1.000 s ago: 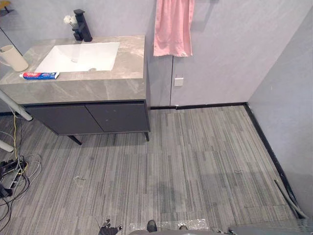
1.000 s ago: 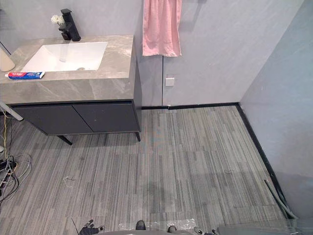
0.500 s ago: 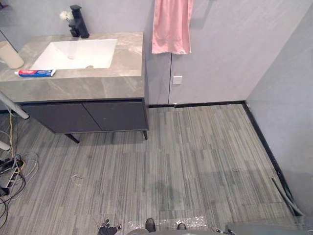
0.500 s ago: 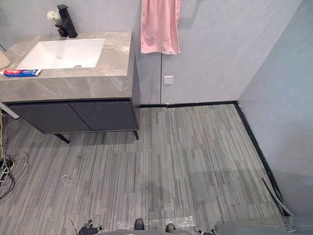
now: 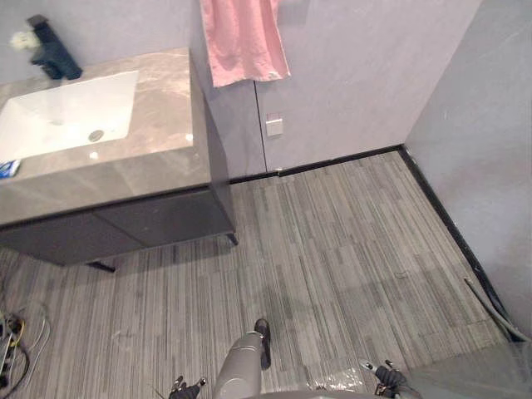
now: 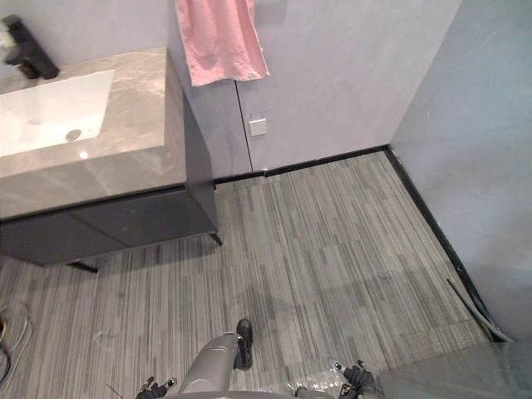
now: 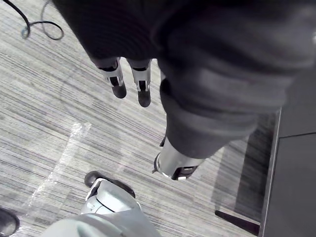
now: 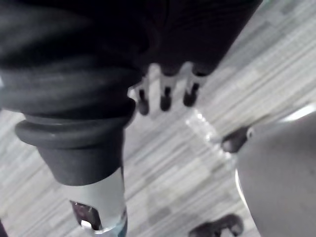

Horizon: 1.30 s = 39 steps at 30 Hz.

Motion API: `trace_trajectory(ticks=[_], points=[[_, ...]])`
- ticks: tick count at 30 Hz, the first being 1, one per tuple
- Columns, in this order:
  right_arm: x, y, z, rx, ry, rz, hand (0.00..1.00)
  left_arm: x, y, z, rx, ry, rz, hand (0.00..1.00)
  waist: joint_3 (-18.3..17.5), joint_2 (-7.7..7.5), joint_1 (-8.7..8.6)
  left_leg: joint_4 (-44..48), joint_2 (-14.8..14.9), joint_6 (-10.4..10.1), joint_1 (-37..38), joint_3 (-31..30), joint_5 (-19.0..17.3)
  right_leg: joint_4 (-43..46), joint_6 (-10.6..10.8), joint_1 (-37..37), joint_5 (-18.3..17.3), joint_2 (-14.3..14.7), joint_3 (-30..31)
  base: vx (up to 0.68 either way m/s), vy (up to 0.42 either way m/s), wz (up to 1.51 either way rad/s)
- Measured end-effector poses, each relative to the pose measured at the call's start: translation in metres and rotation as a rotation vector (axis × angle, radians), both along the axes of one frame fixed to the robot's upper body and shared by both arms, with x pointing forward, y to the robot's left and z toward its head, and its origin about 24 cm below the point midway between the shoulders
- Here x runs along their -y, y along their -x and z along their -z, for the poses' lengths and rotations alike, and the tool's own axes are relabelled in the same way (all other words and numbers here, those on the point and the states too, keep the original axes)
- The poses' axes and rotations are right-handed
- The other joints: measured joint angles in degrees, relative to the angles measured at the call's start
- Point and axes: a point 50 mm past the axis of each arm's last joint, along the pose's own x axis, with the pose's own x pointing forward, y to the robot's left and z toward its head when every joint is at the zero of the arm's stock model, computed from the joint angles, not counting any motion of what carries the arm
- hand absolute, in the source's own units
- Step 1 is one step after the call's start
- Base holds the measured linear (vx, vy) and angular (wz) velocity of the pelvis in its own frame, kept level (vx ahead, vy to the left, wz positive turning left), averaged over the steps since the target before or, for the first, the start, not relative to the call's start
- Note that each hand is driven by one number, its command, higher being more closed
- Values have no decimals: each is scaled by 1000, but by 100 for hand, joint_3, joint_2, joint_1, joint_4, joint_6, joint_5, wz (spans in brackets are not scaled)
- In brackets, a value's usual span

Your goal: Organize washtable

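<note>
Nearest, the left robot hand [image 7: 116, 79] is seen hanging low over the grey striped floor [image 5: 349, 241], its fingers loosely straight and nothing held. The right robot hand [image 8: 167, 96] is hung low in the same way, with fingers relaxed and slack and nothing grasped.

Farther off, to the left, the grey marble-look bench [image 5: 158, 158] is set on a dark cabinet [image 5: 158, 220], well apart from both robot hands. A white rectangular sink [image 5: 50, 116] is sunk into the bench. In the part of the basin that shows, only the metal drain [image 5: 96, 135] is found. A small blue-and-white item [image 5: 6, 169] is cut off at the near left edge of the bench, and it is a tube of toothpaste, as seen earlier. A black tap [image 5: 54, 54] stands at the far side of the sink, and a pink towel [image 5: 241, 41] is hung on the far wall.

The task is judged to be barely started: nothing on the bench is being touched, and the bench must first be approached.
</note>
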Motion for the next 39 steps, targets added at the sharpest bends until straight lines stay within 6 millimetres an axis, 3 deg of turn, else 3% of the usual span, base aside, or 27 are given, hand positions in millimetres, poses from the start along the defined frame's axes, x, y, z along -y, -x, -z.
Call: trace_trajectory(ticks=[1,2,3,4,6,8,10,12,13,14,15,16,17,18,21,22,23,25,27,29,31,32,34,35,36,38,39], points=[[-3,-1,0,6,-4,-11,0,-2,-2,0,1,-3,5,0,-42,-88,7,9,-68,30,63,46,-143,524,110,-194,-73,-56,-72,562,176,-43],[-8,-5,-1,28,-16,-39,0,-7,-6,-2,6,-14,30,0,-22,-236,9,-26,-95,118,340,224,-341,1953,290,-739,40,-114,-224,550,164,-53],[-13,-8,-2,48,-31,-52,0,-13,-8,-3,8,-28,48,0,2,-353,-35,-45,-140,186,714,295,-539,3550,760,-1379,426,-196,-393,676,226,-45],[-14,-11,-4,69,-31,-49,0,-15,-9,-3,-3,-40,87,0,22,-347,-104,-51,-139,219,1021,292,-675,4431,794,-1689,447,-259,-581,556,188,-18],[-14,-15,-6,90,-23,-54,0,-14,-20,-5,21,-46,119,0,29,-323,-194,-317,-138,219,1726,263,-745,5108,740,-2030,417,-438,-1119,558,113,23],[-11,-20,-10,117,-9,-59,0,-6,-44,-10,88,-40,145,0,4,-270,-192,-768,-65,196,2349,236,-750,4919,652,-2407,368,-611,-1644,562,39,26],[-8,-25,-13,146,2,-54,0,11,-69,-14,150,-16,197,0,4,-202,-210,-1202,80,-61,2950,218,-792,3771,560,-2801,350,-754,-2069,616,-49,18],[-6,-29,-16,165,14,-57,0,20,-81,-18,187,-14,230,0,18,-136,-281,-1245,237,-267,3168,189,-904,2794,421,-2985,487,-751,-2186,633,-158,19],[-5,-35,-22,207,27,-44,0,28,-90,-22,212,-32,254,0,46,-80,-366,-1253,440,-546,3459,147,-1067,1836,243,-3202,1003,-701,-2133,472,-167,21],[-4,-35,-23,211,29,-42,0,29,-91,-23,218,-35,258,0,51,-69,-362,-1252,477,-593,3517,138,-1094,1687,228,-3228,1122,-675,-2108,780,-328,15],[-6,-35,-27,234,42,-52,0,32,-97,-28,250,-45,260,0,37,-86,-357,-1229,562,-775,3720,94,-1199,908,90,-3213,1785,-530,-1919,715,-346,9],[-10,-34,-31,255,49,-70,0,31,-97,-31,276,-58,255,0,-42,-222,-375,-1150,586,-875,3933,-48,-1256,636,154,-3238,2886,-513,-1721,853,-390,-9],[-7,-39,-34,271,61,-83,0,35,-98,-31,280,-51,250,0,-45,4,-355,-1066,784,-924,3995,-112,-1245,969,30,-3288,2726,-330,-1859,654,-310,-7],[-9,-54,-44,337,70,-92,0,41,-105,-35,312,-40,259,0,-50,69,-394,-807,876,-1196,3835,-277,-806,1417,-123,-3408,2288,-301,-1857,483,-225,-15],[-20,-79,-60,455,70,-156,0,49,-107,-37,333,-32,283,0,-72,118,-496,-178,932,-606,3638,-664,536,1789,-295,-3146,1610,-199,-1923,643,-354,10],[-28,-87,-64,482,58,-193,0,46,-105,-38,338,-36,259,0,-72,121,-485,568,1040,-266,3315,-903,1353,1630,-423,-2775,1406,-65,-2032,709,-378,20],[-39,-92,-69,516,43,-224,0,45,-105,-41,360,-34,245,0,-57,101,-437,1581,1184,-137,2859,-1103,1438,1391,-492,-2380,1268,71,-2108,550,-299,19],[-45,-100,-78,569,45,-246,0,46,-113,-54,431,-56,243,0,3,7,-300,2967,1450,-74,2107,-852,709,1112,-607,-1796,1196,191,-2256,386,-246,24],[-43,-107,-92,639,78,-226,0,47,-120,-74,517,-112,248,0,83,-77,-322,3363,1570,-48,1429,-583,412,720,-619,-1168,1177,169,-2561,301,-206,70],[-33,-111,-110,732,135,-194,0,49,-132,-102,627,-212,278,0,113,-140,-316,3122,1391,-135,849,-356,146,376,-537,-807,1048,107,-2781,209,-123,72],[-21,-119,-128,814,191,-169,0,47,-146,-138,754,-388,317,0,161,-63,-287,1855,956,-251,553,-126,-104,364,-410,-601,869,-13,-2979,188,-7,47],[-19,-119,-131,827,198,-166,0,46,-148,-147,784,-432,319,0,161,-63,-288,1444,845,-264,560,-79,-118,360,-392,-576,856,-49,-3005,222,78,34],[-18,-123,-146,903,218,-172,0,44,-157,-193,952,-598,296,0,136,-12,-284,-74,479,-333,599,-102,31,377,-218,-534,757,-174,-3088,184,106,28],[-19,-125,-150,924,220,-173,0,44,-157,-204,996,-642,284,0,118,20,-283,-349,440,-305,632,-110,173,409,-137,-528,709,-195,-3100,201,178,23],[-22,-127,-156,956,215,-177,0,43,-158,-224,1063,-738,259,0,138,-48,-255,-527,303,-133,765,-91,414,496,-10,-462,637,-299,-3075,249,217,31],[-44,-124,-172,1059,153,-194,0,44,-151,-264,1186,-948,167,0,37,-232,-172,-835,-86,20,946,-96,369,365,142,-342,667,-561,-2765,300,275,41],[-47,-124,-174,1074,139,-201,0,44,-149,-269,1203,-976,150,0,25,-250,-148,-857,-145,56,962,-96,347,361,167,-327,660,-602,-2738,188,181,29]])
